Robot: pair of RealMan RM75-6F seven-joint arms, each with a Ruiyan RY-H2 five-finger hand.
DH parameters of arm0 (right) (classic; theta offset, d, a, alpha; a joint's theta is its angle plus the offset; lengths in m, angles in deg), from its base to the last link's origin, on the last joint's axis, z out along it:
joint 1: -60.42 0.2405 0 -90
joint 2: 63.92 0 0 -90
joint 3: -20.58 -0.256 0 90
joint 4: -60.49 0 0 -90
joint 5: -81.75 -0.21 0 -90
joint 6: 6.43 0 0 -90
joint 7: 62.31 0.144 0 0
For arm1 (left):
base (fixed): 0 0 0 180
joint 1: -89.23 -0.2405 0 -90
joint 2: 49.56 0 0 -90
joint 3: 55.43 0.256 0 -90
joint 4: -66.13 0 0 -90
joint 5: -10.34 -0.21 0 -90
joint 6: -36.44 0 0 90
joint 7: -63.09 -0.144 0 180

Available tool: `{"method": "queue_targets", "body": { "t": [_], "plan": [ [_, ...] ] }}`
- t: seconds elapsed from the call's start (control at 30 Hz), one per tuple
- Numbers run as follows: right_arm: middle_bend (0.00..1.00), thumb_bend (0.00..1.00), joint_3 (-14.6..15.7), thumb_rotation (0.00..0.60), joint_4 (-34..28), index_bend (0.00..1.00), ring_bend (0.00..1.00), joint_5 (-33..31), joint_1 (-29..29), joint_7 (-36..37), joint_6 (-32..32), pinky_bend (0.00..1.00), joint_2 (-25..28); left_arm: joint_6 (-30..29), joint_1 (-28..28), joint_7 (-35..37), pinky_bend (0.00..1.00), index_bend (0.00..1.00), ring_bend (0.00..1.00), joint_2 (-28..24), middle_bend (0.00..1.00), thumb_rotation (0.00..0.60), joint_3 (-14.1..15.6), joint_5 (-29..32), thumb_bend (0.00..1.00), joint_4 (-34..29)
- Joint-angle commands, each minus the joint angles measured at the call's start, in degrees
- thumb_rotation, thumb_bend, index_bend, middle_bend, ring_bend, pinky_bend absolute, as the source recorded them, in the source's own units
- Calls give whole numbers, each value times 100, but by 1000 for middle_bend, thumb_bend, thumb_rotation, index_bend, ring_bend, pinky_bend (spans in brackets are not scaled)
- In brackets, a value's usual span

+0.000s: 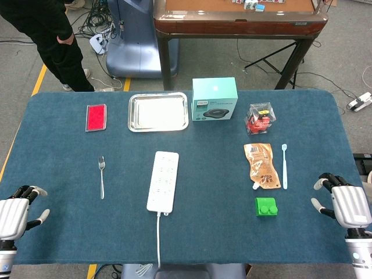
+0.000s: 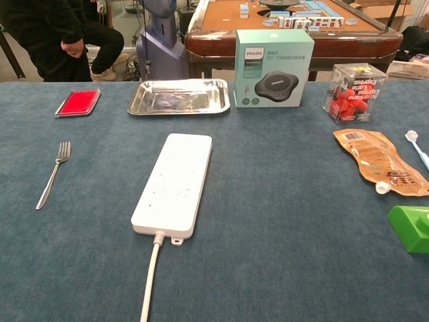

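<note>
My left hand (image 1: 14, 214) hovers over the table's near left corner, fingers apart and holding nothing; the fork (image 1: 102, 176) (image 2: 53, 173) is the nearest thing to it. At the near right edge, my right hand (image 1: 347, 204) is likewise empty with fingers apart. A green block (image 1: 266, 207) (image 2: 412, 228) lies just left of it. A white power strip (image 1: 163, 181) (image 2: 174, 184) lies in the middle, its cord running off the front edge. An orange pouch (image 1: 263, 165) (image 2: 379, 161) and a white toothbrush (image 1: 284, 165) (image 2: 419, 149) lie beyond the block. The chest view shows neither hand.
Along the back of the blue table stand a red case (image 1: 96, 117) (image 2: 78, 102), a steel tray (image 1: 132, 113) (image 2: 141, 107), a teal Philips box (image 1: 214, 99) (image 2: 273, 67) and a clear box of red pieces (image 1: 260, 118) (image 2: 355, 92). Behind it are a person (image 1: 52, 35) and a mahjong table (image 1: 238, 23).
</note>
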State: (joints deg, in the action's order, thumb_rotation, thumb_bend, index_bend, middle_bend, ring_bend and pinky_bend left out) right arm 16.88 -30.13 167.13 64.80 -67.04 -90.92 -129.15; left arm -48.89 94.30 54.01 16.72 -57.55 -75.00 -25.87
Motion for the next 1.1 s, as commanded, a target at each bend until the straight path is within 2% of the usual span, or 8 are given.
{"method": "queue_targets", "body": {
  "t": [0.03,0.13,0.23,0.4,0.53,0.7,0.9,1.1],
  "plan": [
    [353,183,1,600,-11,482,362,4,7,-12,9,634,2,-6,4,26,567,516,291,23,392,600,5,-25,246,19],
    [353,183,5,600,-29,482,361,8,16,-34,26,634,8,-17,33,84,594,489,306,45,394,600,9,-114,246,21],
    [354,183,-2,600,-54,482,361,2,30,-60,44,634,21,-70,121,270,696,407,387,68,445,600,19,-400,255,-24],
    [353,183,-24,600,-94,482,361,-27,66,-92,92,634,31,117,463,160,892,361,677,98,816,600,-7,-878,503,-365],
    [353,183,-38,600,-150,482,361,-57,95,-150,141,634,69,507,835,-51,986,333,830,184,975,600,-27,-1171,569,-661],
    [354,183,-79,600,-274,482,361,-110,97,-194,125,634,157,1072,1277,-506,1000,335,993,309,1000,600,-94,-1309,668,-944],
    [354,183,-134,600,-313,482,361,-191,119,-112,158,634,260,1818,1797,-881,1000,336,1000,374,1000,600,-167,-1268,685,-1430],
    [354,183,-116,600,-261,482,361,-205,126,-35,207,634,301,2475,2223,-1272,1000,324,1000,579,1000,600,-211,-1059,685,-1537]
  ]
}}
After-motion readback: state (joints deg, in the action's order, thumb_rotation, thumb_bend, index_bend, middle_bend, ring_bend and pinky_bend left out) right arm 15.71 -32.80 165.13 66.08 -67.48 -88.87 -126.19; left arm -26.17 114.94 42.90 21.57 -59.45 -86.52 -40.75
